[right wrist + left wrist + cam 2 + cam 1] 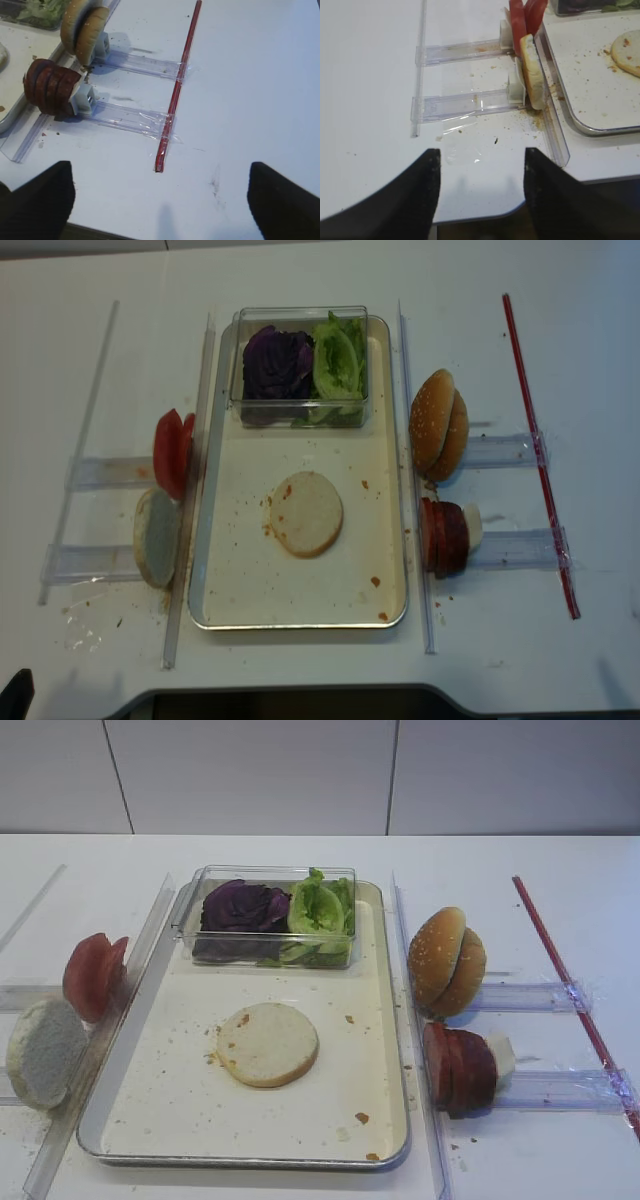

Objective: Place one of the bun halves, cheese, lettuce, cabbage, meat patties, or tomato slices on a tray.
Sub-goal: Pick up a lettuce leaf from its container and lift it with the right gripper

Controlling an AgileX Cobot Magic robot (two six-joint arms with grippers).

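tray (395, 1020) | one flat bun half (267, 1043) on it | both tools (160, 192) (482, 170) spread, empty | risk: upright meat patties (458, 1067) topple if nudged sideways

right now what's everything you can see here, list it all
tray: one, silver rim, cream surface with crumbs, centre of table
flat bun half: one, pale, lying on the tray
clear plastic box: one, at the tray's far end
purple cabbage: one bunch, left side of the box
green leaves: one bunch, right side of the box
tomato slices: red, on edge, left of the tray
pale bun half: one, on edge, left of the tray, nearer than the tomato
sesame bun halves: two, golden brown, on edge, right of the tray
meat patties: dark reddish brown, stacked on edge, right of the tray
red strip: one, far right
left fingers: black, spread, empty
right fingers: black, spread wide, empty
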